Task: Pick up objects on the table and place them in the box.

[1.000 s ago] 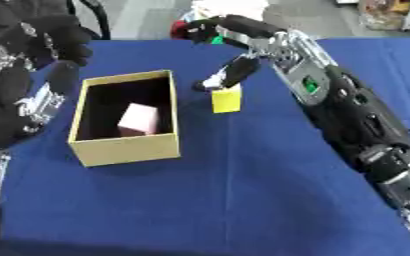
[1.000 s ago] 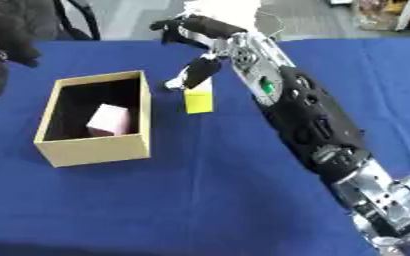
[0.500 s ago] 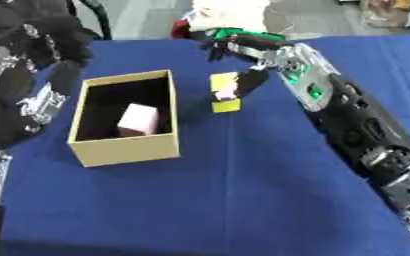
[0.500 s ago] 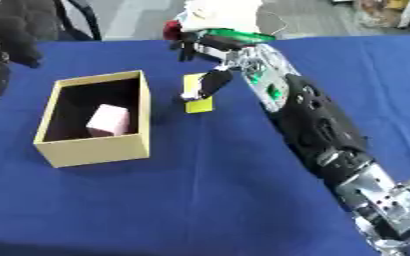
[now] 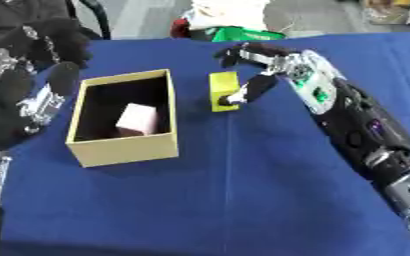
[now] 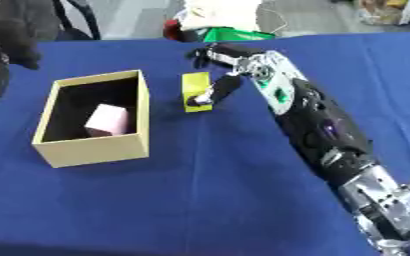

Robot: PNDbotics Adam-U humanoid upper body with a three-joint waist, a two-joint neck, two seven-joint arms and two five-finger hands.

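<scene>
I have the right hand reaching in from the right over the blue tabletop, its fingers open at the yellow block. The thumb tip is in front of the block's near face and the other fingers arch over its far end, but the hand does not grip it yet. The block sits flat, just right of the box, near it but not touching. The box is open-topped cardboard with a pink block inside on its floor. I can read no writing or label on the box or on either block. My left hand shows at the left edge beside the box; I cannot tell how its fingers are set.
</scene>
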